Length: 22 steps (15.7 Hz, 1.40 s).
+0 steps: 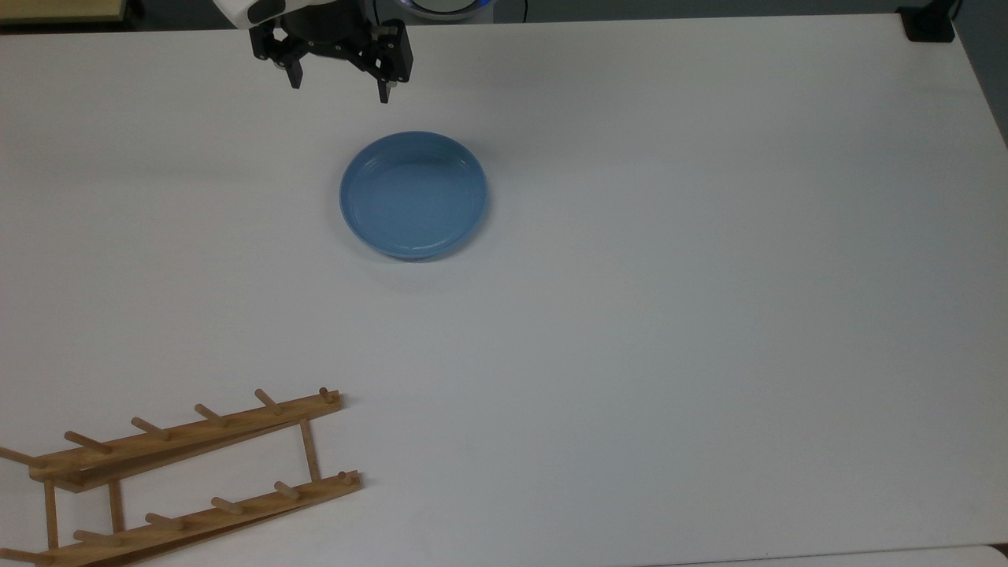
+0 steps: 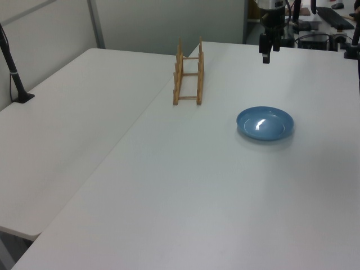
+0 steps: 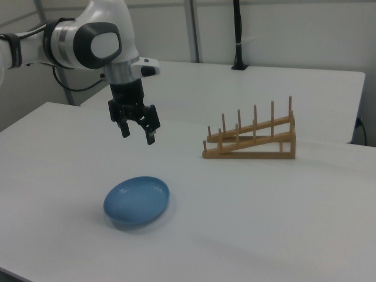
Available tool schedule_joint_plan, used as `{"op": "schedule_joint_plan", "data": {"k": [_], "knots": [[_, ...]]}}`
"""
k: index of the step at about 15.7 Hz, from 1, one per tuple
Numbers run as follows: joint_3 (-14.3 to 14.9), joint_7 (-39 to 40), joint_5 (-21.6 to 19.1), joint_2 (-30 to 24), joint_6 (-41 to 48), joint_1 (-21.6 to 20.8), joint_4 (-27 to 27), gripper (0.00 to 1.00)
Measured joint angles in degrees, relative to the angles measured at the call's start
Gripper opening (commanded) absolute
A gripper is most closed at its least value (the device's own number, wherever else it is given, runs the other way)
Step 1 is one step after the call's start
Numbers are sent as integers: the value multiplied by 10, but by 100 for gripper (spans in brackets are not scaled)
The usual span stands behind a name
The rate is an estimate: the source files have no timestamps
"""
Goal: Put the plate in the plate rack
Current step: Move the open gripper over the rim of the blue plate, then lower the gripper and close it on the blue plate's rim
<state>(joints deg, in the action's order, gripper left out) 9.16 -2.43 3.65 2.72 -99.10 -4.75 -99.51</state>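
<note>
The light-blue plate (image 1: 413, 195) lies flat on the white table (image 1: 669, 276), also seen as plate (image 2: 265, 124) and plate (image 3: 137, 200). The wooden plate rack (image 1: 185, 476) stands at the top view's lower left, with nothing between its pegs; rack (image 2: 188, 73), rack (image 3: 252, 138). My gripper (image 1: 340, 87) hangs open and holds nothing, in the air above the table, beyond the plate's far rim in the top view. In the right view the gripper (image 3: 138, 134) is well above the plate and toward the right view's left of the rack.
A second white table (image 2: 67, 135) adjoins on the left view's left, with a black post (image 2: 14, 73) at its edge. A black clamp (image 1: 929, 24) sits at the top view's upper right corner. Open tabletop lies between plate and rack.
</note>
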Motion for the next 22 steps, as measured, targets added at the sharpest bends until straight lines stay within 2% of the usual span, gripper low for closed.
{"op": "schedule_joint_plan", "data": {"k": [2,6,10,13,15,17,19,22], "knots": [[0,37,-1,3,0,2,0,100],[1,132,-36,19,-3,21,-2,100],[16,246,-42,82,-48,34,-10,100],[21,269,-43,134,-94,36,-13,98],[21,270,-43,157,-109,35,-14,80],[20,270,-43,172,-117,31,-14,67],[20,270,-43,183,-121,25,-15,66],[20,270,-43,197,-135,18,-15,58]]}}
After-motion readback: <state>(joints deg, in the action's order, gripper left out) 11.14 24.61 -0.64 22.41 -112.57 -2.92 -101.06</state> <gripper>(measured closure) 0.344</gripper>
